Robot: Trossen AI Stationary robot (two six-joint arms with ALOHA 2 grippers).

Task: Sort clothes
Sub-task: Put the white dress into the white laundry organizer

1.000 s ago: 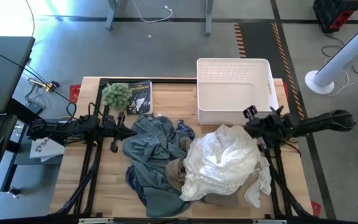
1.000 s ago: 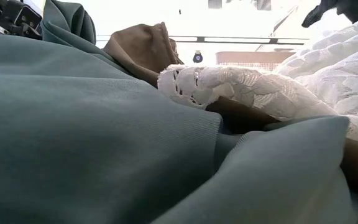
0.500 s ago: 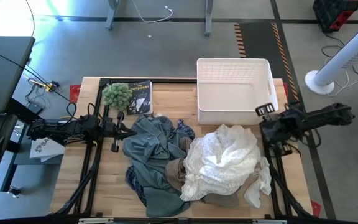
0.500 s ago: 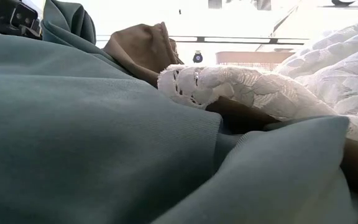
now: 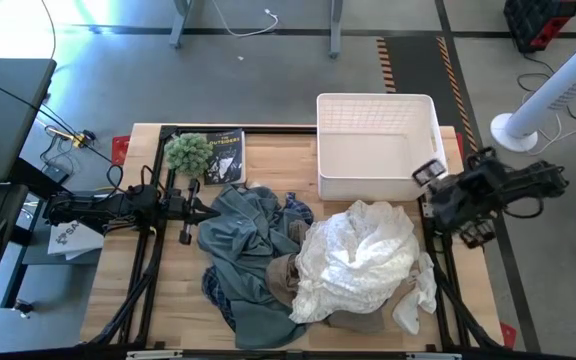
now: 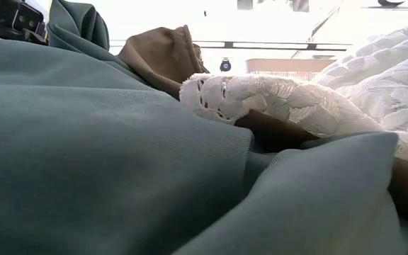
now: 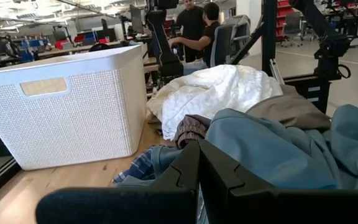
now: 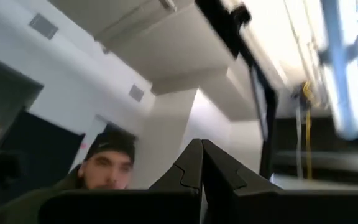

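The clothes (image 5: 308,262) lie heaped mid-table, white garment (image 5: 360,258) topmost, grey-blue (image 5: 240,240) to its left; nothing looks sorted yet. The right gripper (image 5: 430,172), pinched closed and empty, sits by the basket's (image 5: 376,103) right near corner; next it must open and descend onto the white garment. The basket holds nothing. The left gripper (image 7: 199,163), closed, waits left of the pile.

Robotics lab or industrial workshop floor.
Hazard-striped concrete floor (image 5: 448,60), workbenches (image 7: 73,50), red storage racks (image 7: 281,12), people (image 7: 194,28) beyond the table.
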